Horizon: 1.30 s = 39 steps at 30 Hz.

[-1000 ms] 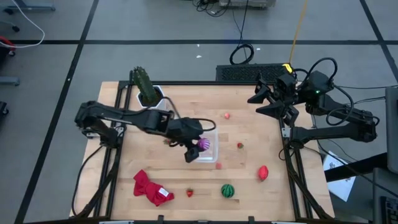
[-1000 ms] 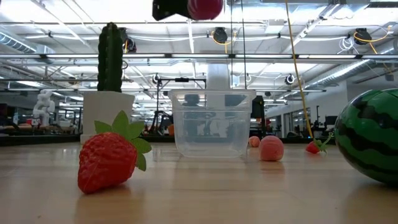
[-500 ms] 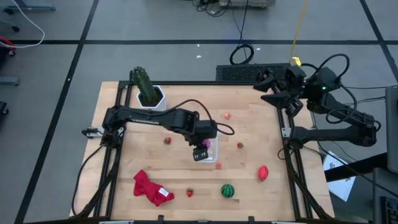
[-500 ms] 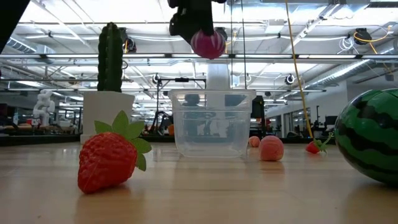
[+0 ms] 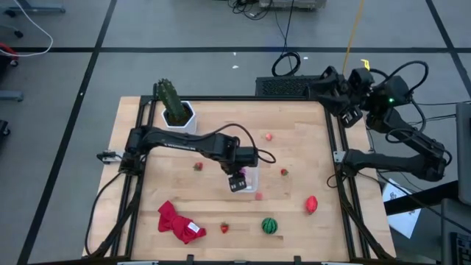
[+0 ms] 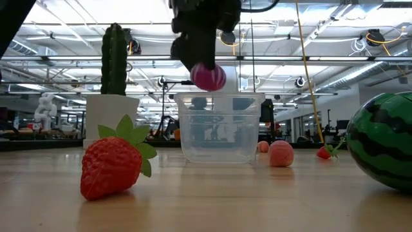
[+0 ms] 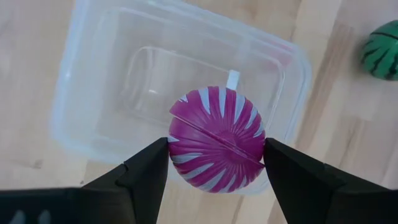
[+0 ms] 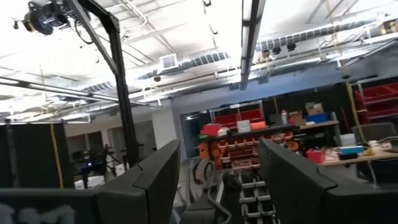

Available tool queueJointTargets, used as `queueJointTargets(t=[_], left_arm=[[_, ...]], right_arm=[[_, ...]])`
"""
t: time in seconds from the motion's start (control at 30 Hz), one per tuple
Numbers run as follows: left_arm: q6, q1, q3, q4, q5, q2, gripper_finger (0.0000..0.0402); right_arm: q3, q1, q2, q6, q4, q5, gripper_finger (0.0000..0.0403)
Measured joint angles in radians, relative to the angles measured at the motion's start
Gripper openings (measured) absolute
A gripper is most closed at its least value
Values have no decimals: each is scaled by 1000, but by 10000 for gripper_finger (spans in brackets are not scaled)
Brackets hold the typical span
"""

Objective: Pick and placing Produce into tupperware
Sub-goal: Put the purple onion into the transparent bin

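Note:
My left gripper (image 5: 236,182) is shut on a purple ball with pale stripes (image 7: 216,147), one piece of the produce. It hangs just above the open top of the clear tupperware (image 7: 93,74), which stands on the wooden table (image 5: 294,147). In the low view the ball (image 6: 208,76) is a little above the tub's rim (image 6: 219,96). My right gripper (image 5: 333,82) stands open beyond the table's far right corner and points up into the room, with nothing between its fingers (image 8: 155,174). My left gripper pinches the ball between its two fingers (image 7: 146,171), which meet it on two opposite sides (image 7: 177,149). The fingers come from above and point steeply down. The ball is lifted clear, over the tub's opening.
More produce lies about: a strawberry (image 6: 112,164) and a watermelon ball (image 6: 385,148) near the front edge, a red piece (image 5: 311,204) at the right, small pieces (image 5: 284,172) around the tub. A red cloth (image 5: 179,223) lies front left, a potted cactus (image 5: 174,107) far left.
My left gripper has come down toward the tupperware with the purple ball and tipped to point more steeply down; the ball is now just over the rim. My right gripper has swung toward the table's far right corner and tipped upward.

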Motion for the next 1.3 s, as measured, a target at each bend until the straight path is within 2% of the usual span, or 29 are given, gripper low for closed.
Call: queueJointTargets(t=[0.13,0.93,1.3], left_arm=[[11,7,1,11,38,48,251],[32,53,0,76,59,154,251],[25,57,0,95,51,158,251]], right_arm=[[0,-7,3,2,-1,0,210],[0,-7,14,4,-8,-4,210],[0,-7,14,5,-13,-4,210]])
